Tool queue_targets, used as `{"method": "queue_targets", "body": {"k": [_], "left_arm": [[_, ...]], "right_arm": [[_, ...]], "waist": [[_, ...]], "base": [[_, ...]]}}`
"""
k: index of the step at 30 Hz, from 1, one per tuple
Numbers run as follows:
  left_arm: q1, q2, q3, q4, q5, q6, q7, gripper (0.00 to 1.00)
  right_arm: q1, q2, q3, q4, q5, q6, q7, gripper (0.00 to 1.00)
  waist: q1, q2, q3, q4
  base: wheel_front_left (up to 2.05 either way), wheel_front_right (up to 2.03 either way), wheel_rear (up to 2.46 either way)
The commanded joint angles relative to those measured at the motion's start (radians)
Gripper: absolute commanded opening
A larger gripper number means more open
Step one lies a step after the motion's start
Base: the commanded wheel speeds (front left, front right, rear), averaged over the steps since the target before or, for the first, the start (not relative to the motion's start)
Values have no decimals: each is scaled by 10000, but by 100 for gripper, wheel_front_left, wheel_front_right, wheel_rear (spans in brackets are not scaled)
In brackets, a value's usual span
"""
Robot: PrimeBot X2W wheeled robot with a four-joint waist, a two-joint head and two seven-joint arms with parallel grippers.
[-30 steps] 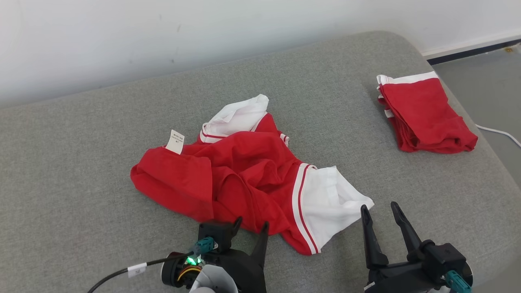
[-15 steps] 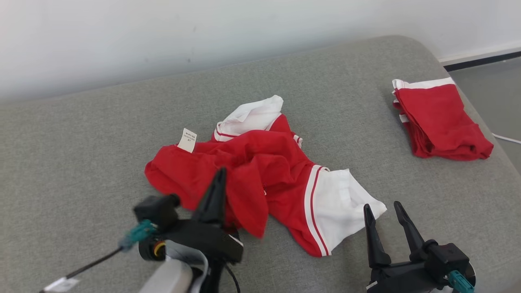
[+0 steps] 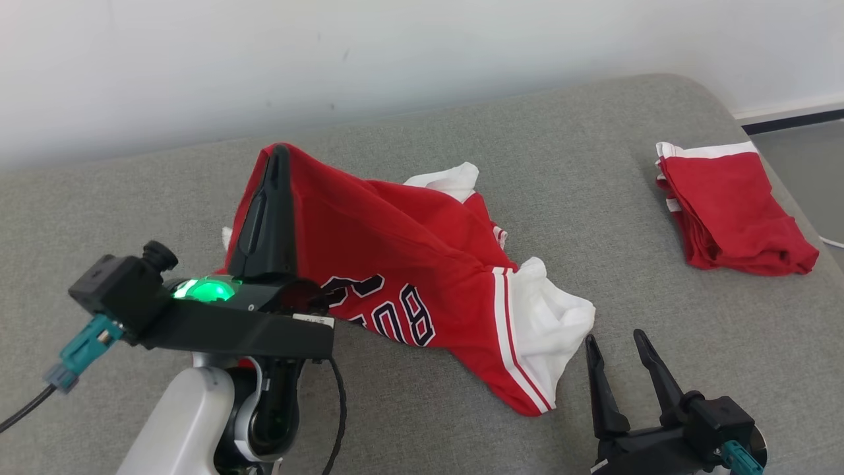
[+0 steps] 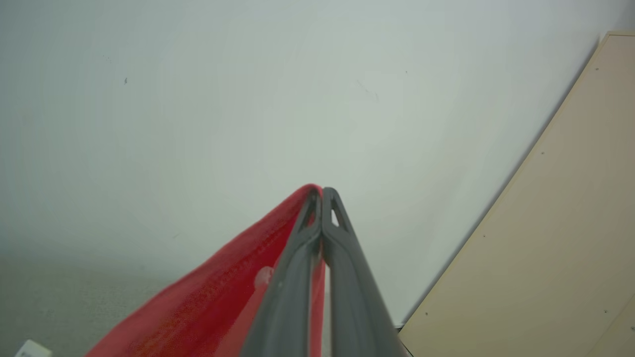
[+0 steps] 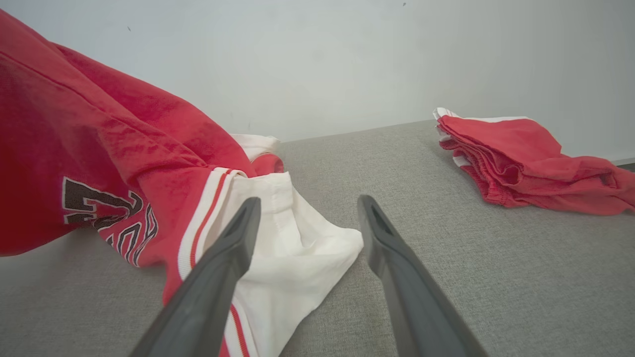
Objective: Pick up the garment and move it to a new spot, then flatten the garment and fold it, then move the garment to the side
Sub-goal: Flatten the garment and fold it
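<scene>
Garment: red jersey (image 3: 409,264) with white sleeves, near the middle of the grey cushion (image 3: 132,198), one red edge hoisted into a peak, the rest draped down onto the fabric.
Long axis: slants from the raised peak on the far left side down to the white sleeve (image 3: 547,323) lying toward the near right corner.
Facing: dark numerals on the red panel face the cushion's near edge; I cannot read them for sure.
My left gripper (image 3: 277,155): closed, pinching the red edge at the peak; in my left wrist view the fingers (image 4: 297,267) lie pressed together with red cloth caught at the tips.
My left arm: pale forearm (image 3: 178,422) rises from the near left edge, black wrist lit green, fingers pointing up and toward the wall (image 3: 395,53).
My right gripper (image 3: 613,336): fingers spread wide and holding nothing, low by the near edge, pointing toward the far edge.
Sleeve and right gripper: the white sleeve lies just beyond my left-hand finger (image 5: 218,267); whether they touch I cannot tell.
Second garment: folded red piece (image 3: 732,211) with white trim, at the right edge of the cushion, well apart from the jersey.
</scene>
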State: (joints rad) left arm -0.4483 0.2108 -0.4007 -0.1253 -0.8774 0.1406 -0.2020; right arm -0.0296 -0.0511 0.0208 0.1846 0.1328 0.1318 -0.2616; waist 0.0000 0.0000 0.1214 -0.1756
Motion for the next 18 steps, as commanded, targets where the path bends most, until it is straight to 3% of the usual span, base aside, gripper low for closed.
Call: {"method": "queue_targets", "body": {"k": [1,11,18], "left_arm": [[-106,3,-41,-63,37,-12,34,0],[-71,-88,-657,572,575,361,299,0],[920,660,128,49,371,929,285,0]], "right_arm": [[39,20,10,12,-33,-25,-47,100],[99,22,-64,-40,-103,-25,-47,100],[287,25,-262,-125,-177,-25,-47,100]], "waist": [[0,0,-21,-7],[0,0,-103,-117],[0,0,-61,225]], "base": [[0,0,0],[0,0,0],[0,0,0]]}}
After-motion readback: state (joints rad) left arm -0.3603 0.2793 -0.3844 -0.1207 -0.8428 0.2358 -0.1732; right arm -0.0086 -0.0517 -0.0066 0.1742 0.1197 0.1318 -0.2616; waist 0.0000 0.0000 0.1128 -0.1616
